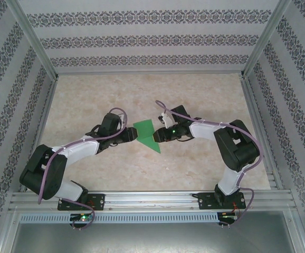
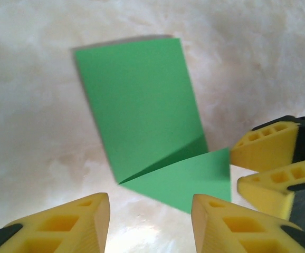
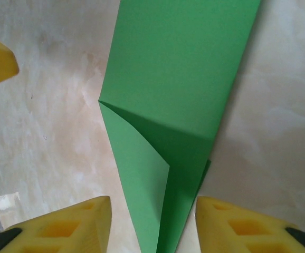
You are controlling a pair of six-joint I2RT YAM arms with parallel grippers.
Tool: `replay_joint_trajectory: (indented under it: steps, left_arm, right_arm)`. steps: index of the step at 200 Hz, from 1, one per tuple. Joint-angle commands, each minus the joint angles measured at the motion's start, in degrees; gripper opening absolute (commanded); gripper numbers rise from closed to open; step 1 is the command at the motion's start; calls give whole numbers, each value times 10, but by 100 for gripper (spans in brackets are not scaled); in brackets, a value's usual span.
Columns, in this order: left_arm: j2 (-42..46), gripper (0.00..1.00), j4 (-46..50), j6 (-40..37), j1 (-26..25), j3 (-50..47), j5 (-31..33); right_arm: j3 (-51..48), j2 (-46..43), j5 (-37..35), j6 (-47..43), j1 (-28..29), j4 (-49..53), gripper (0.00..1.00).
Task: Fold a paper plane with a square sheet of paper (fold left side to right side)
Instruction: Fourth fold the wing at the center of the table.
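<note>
Yellow plastic fingers (image 2: 81, 219) of the left gripper (image 2: 151, 203) stand parted around one corner of the thin, bright green folded sheet of paper (image 2: 142, 110) (one flap creased diagonally). The right gripper (image 3: 152, 203), jaws likewise apart, straddles the paper's narrow opposite end on the pale marbled table (image 1: 89, 100).

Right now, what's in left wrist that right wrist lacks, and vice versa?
Left wrist: the bright green folded paper sheet with its wide far edge and both far corners in frame, plus the right arm's yellow jaws at the right edge. Right wrist: the sheet's narrow pointed end running down between its own jaws, the wide end cut off at the top, and one left arm's jaw tip at upper left. Shared: the sheet flat on the beige marbled table, one diagonal folded flap, own jaws standing apart, not closed on the paper.
</note>
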State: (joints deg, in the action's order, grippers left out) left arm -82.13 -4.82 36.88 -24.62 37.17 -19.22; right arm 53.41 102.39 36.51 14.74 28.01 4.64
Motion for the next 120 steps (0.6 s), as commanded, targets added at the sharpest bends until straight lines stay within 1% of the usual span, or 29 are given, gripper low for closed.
replay_joint_trajectory:
  steps: [1, 21, 34, 43, 72, 120]
  left_arm:
    - [10, 46, -44, 28, 18, -22, -8]
    - [4, 46, -73, 45, 31, -34, -30]
    - [-3, 46, -90, 54, 39, -37, -42]
    - [-8, 46, -99, 58, 44, -39, -51]
    - [-32, 48, -122, 68, 54, -33, -79]
    - [-84, 48, -159, 77, 56, -6, -116]
  right_arm:
    - [18, 9, 22, -8, 8, -18, 37]
    - [16, 9, 22, -6, 7, -19, 19]
    - [11, 4, 19, -4, 6, -21, 6]
    - [6, -1, 17, -3, 6, -24, 0]
    - [-9, -22, 16, 6, 3, -37, 0]
    - [-42, -47, 33, 37, -5, -82, 0]
